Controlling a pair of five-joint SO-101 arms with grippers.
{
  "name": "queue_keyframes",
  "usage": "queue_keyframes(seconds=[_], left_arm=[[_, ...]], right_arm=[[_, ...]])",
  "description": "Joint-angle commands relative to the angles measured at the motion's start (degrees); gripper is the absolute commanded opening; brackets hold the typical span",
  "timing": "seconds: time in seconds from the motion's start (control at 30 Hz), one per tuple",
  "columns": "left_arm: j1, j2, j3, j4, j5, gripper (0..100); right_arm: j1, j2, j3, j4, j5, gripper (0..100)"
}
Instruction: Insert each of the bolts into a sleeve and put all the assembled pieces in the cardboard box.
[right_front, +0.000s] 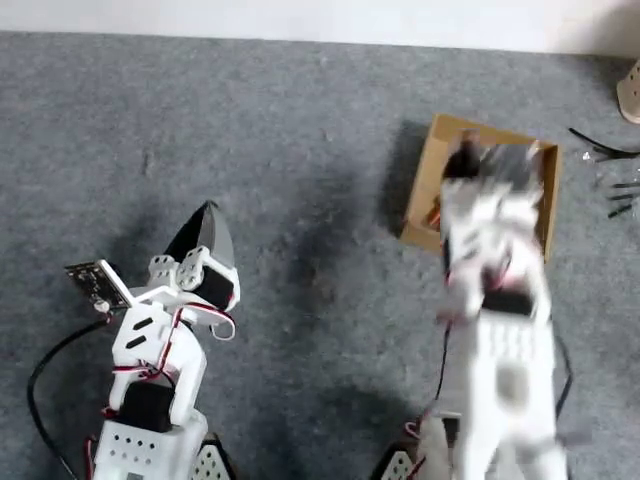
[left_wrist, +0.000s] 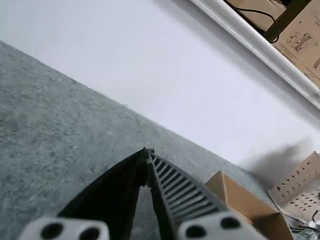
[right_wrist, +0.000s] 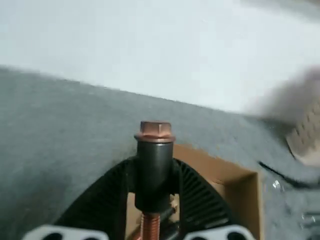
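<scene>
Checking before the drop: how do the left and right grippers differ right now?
The right gripper is shut on a sleeve with a bolt through it; the left gripper is shut on nothing. The right hangs over the box; the left is over bare carpet, away from it. Both are black and ribbed.

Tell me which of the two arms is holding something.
The right arm: its jaws clamp a dark sleeve with a copper bolt through it. The left arm has its jaws shut, empty.

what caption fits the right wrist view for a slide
The right tool clamps a dark sleeve with a copper bolt through it, over the cardboard box.
</scene>
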Motion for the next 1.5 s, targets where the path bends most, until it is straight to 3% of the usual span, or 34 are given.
queue_keyframes(seconds=[0.0,0.2,0.43,0.53,0.7,1.0,1.23,1.47], left_arm=[[-0.4,0.0,1.2,0.4,-0.2,1],[-0.4,0.0,1.2,0.4,-0.2,1],[-0.4,0.0,1.2,0.4,-0.2,1],[-0.4,0.0,1.2,0.4,-0.2,1],[-0.4,0.0,1.2,0.4,-0.2,1],[-0.3,0.0,1.2,0.8,-0.2,1],[-0.3,0.0,1.2,0.8,-0.2,1],[-0.3,0.0,1.2,1.9,-0.2,1]], right_arm=[[3.2,22.6,-24.3,9.2,-4.7,0.4],[3.4,44.2,-48.7,29.1,-9.1,0.4],[3.4,56.5,-64.4,42.7,-12.0,0.4],[3.4,57.9,-68.4,46.8,-12.1,3.9],[3.2,57.7,-71.1,52.4,-11.8,21.5],[0.8,48.2,-75.9,61.6,-11.7,22.1],[-9.4,27.6,-55.6,59.8,-11.7,12.7],[-16.1,-1.7,-14.8,39.3,-11.8,12.7]])
